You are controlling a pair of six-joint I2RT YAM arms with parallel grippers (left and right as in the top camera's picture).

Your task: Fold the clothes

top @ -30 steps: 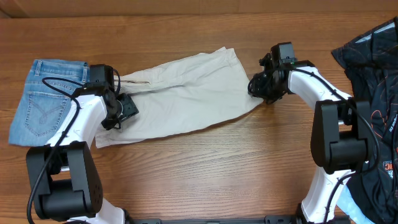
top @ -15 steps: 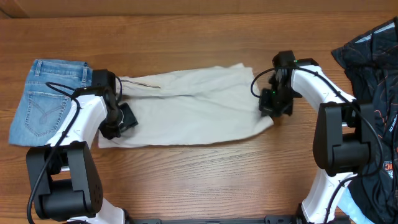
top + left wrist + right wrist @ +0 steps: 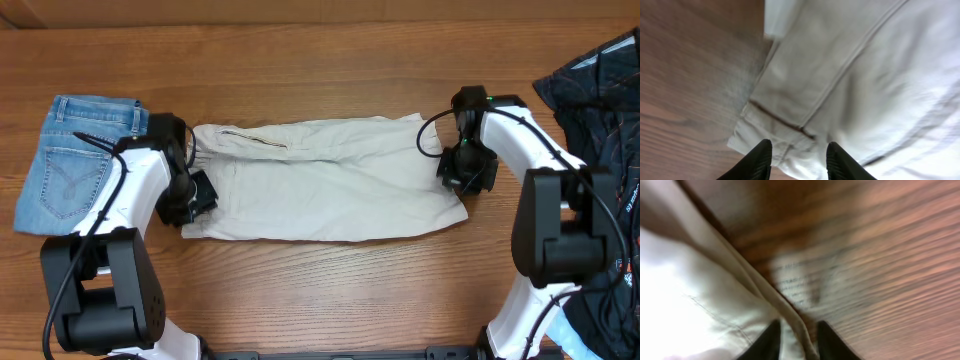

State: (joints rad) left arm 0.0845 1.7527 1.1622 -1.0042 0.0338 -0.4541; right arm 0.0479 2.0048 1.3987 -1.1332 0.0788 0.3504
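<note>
At opposite ends of shorts [image 3: 320, 180], your arms bent low: left gripper [image 3: 799, 152] jaws parted astride cloth edge; right gripper [image 3: 799, 336] jaws parted astride hem.

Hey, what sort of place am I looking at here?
Probably a robotics lab workbench, not a home: a left arm and right arm stand at a wooden table, with beige shorts, folded jeans and a black garment laid out.
</note>
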